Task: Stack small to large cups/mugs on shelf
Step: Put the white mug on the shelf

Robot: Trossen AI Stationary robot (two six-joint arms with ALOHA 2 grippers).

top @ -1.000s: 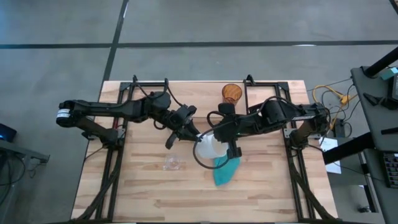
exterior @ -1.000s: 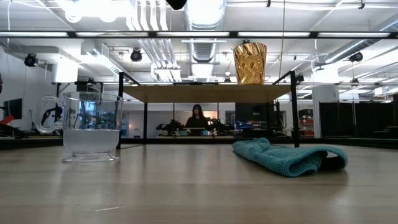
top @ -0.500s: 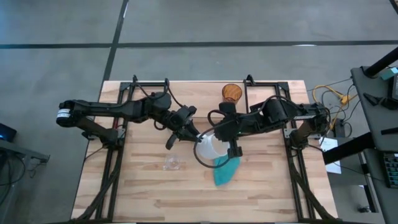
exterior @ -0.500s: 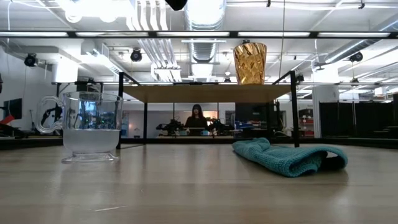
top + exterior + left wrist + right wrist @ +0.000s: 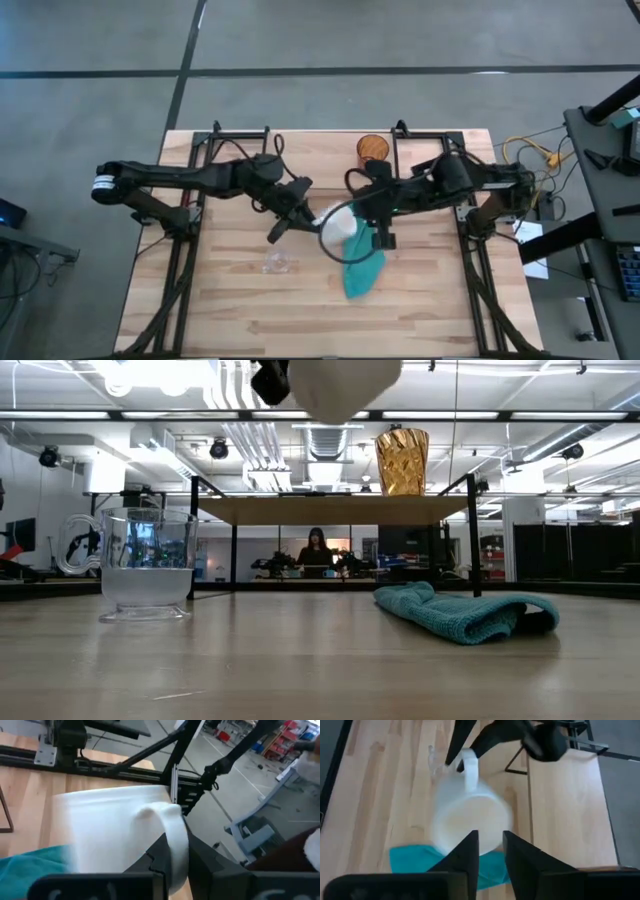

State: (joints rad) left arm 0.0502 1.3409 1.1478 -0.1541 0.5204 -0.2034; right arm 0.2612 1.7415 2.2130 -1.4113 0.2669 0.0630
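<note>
White ceramic mug with a handle (image 5: 338, 228) — high view: aloft mid-table between both arms. Low view: above the amber textured glass cup (image 5: 402, 460) on the wooden shelf (image 5: 330, 510). Wrist views: left gripper (image 5: 175, 857) clamps its handle (image 5: 172, 840), right gripper (image 5: 490, 851) is opening, empty. We judge it rigid, weighty, glaze-slippery, breakable — handle holds safest.

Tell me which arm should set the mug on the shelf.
Left, probably. The left tool clamps the mug by its handle, and the bare part of the shelf lies on that arm's side of the amber cup. The right tool holds nothing.
</note>
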